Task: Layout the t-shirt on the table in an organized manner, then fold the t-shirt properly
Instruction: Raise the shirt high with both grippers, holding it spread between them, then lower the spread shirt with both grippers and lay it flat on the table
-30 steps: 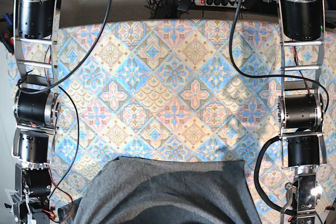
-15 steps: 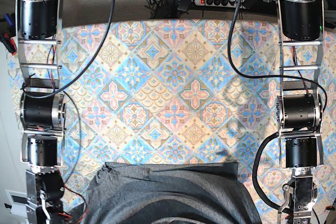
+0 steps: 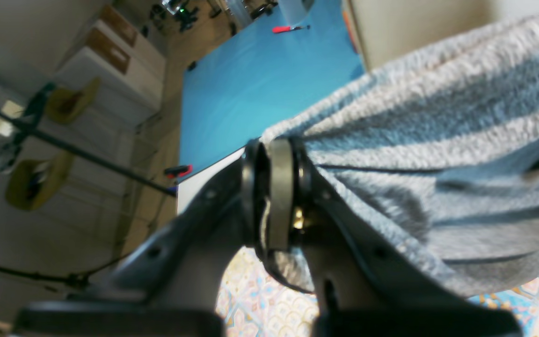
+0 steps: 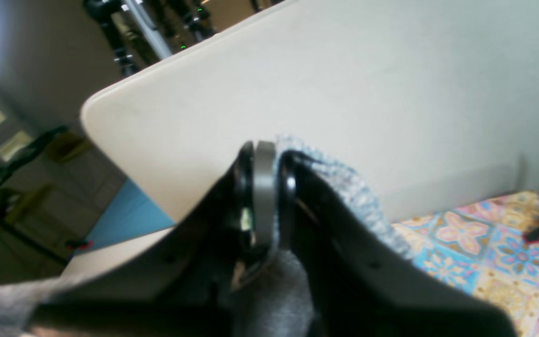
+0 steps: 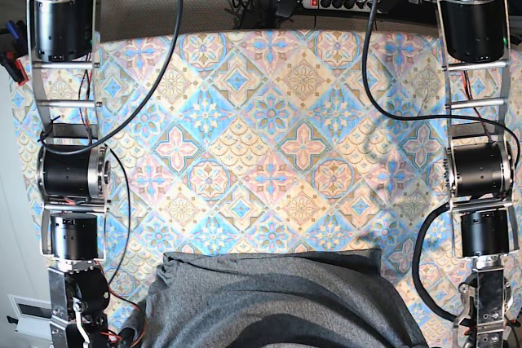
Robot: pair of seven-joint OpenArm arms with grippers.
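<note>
Wrist views only: left gripper (image 3: 276, 196) and right gripper (image 4: 265, 206) each pinching t-shirt (image 5: 273, 299) edge; base view lower centre: cloth held up above table (image 5: 269, 136).

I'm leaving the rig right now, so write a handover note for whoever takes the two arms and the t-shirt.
Left gripper: shut on the t-shirt, fingers pinching a grey edge.
Right gripper: shut on the t-shirt, grey knit bunched between its fingers.
T-shirt: in the base view only its upper part shows, held up above the table, top edge roughly straight, wrinkled; the rest runs out of frame. Sleeves not visible.
Done: both arms have a grip on the garment.
Left: spread it flat on the patterned cloth, smooth it, then do every fold.
</note>
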